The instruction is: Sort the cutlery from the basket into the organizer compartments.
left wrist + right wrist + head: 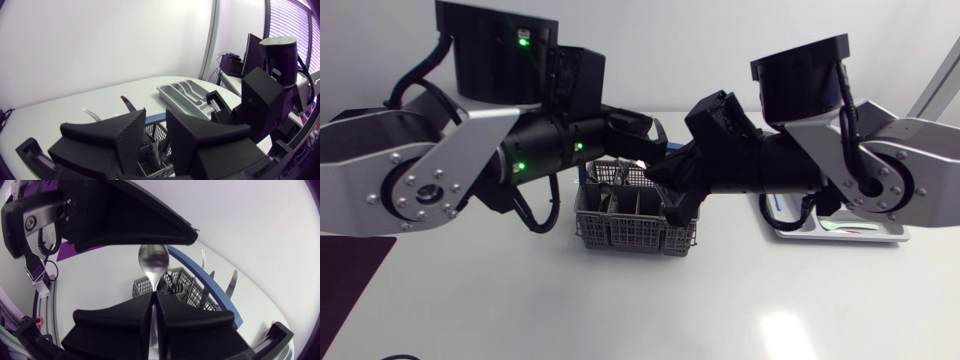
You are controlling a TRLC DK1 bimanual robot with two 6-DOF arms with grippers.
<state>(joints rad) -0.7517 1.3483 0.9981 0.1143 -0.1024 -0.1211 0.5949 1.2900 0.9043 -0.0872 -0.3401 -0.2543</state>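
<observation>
Steel spoon (pixel 153 264), handle hidden in right hand (pixel 153 299)

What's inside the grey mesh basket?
Inside the grey mesh basket: upright metal cutlery pieces in divided compartments. The right gripper is shut on a silver spoon. The left arm and right arm cover its rear part; count unclear.

White table, little else

The table (pixel 620 310) has a smooth, pale top with one bright patch of reflected light (pixel 785 330) near its front edge (roundish, soft-edged). From the left wrist view, the bare surface ends in a curved far edge.
</observation>
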